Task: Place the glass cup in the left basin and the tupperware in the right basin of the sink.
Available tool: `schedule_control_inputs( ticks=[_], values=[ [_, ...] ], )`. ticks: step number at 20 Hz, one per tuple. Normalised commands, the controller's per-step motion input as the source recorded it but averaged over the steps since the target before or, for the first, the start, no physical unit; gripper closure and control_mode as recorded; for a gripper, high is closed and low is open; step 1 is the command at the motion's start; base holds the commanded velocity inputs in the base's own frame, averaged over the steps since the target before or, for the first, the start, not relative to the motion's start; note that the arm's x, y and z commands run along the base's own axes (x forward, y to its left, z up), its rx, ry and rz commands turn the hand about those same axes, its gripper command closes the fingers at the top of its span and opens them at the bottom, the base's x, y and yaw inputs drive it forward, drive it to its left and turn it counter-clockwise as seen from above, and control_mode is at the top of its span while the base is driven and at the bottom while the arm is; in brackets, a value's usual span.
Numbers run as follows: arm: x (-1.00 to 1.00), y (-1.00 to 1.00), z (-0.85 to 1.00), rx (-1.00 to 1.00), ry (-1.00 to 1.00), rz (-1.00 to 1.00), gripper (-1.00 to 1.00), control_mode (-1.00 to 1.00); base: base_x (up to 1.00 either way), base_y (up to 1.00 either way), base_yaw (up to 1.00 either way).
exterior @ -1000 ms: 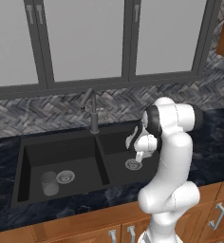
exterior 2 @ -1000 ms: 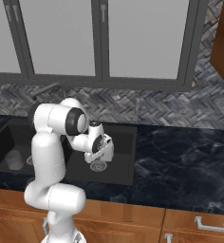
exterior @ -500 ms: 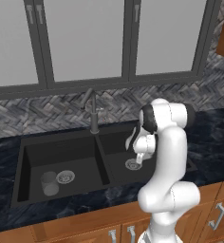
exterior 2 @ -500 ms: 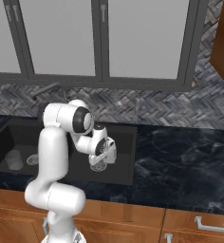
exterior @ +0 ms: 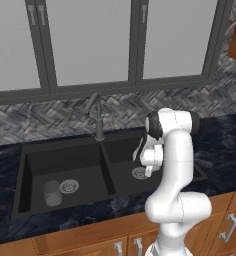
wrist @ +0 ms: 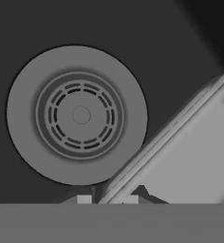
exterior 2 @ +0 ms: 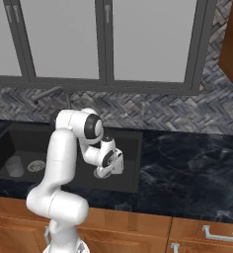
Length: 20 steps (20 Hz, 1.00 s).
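since the earlier frames: arm has dropped and drawn in over the right basin (exterior: 125,165); wrist now lower, just above its floor. base views unshifted; cup unmoved.

gripper (wrist: 107,198): low inside the right basin, pointing down at the floor. fingers nearly together, pinching the rim of the tupperware (wrist: 190,152). in the hand view the rim runs as a pale diagonal band from between the tips toward the right edge, so the hold is on one thin wall, with the body hanging off to one side. gripper also seen in the right base view (exterior 2: 107,170), with a pale shape under it, too small to read.

tupperware: held, over the right basin, beside the drain (wrist: 79,115). whether its base touches the floor cannot be told. judged: carried low so that release means a short drop or none.

cup (exterior: 52,193): upright on the floor of the left basin (exterior: 80,162), near its front left corner, just beside that basin's drain (exterior: 68,186). judged: this half of the task is done.

sink (exterior: 65,141): black, two wells, divider between, faucet (exterior: 96,116) at the back edge over the divider. arm works well apart from the faucet.

worktop (exterior 2: 187,163): dark marbled stone around the sink.

step in hand, judged: setting down the tupperware; opening the fingers remains.
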Motion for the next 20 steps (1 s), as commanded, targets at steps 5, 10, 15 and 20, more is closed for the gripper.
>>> schedule_control_inputs(
  ticks=[5,10,15,20],
  values=[
    [0.07,-0.08,-0.38,0.00,0.00,0.03,1.00,-1.00,0.00,0.00,0.00],
    [0.01,-0.03,-0.18,0.00,0.00,0.01,1.00,-1.00,0.00,0.00,0.00],
    [0.00,0.00,0.00,0.00,0.00,0.00,-1.00,-1.00,0.00,0.00,0.00],
    [0.00,0.00,0.00,0.00,0.00,0.00,-1.00,-1.00,0.00,0.00,0.00]
  ],
)
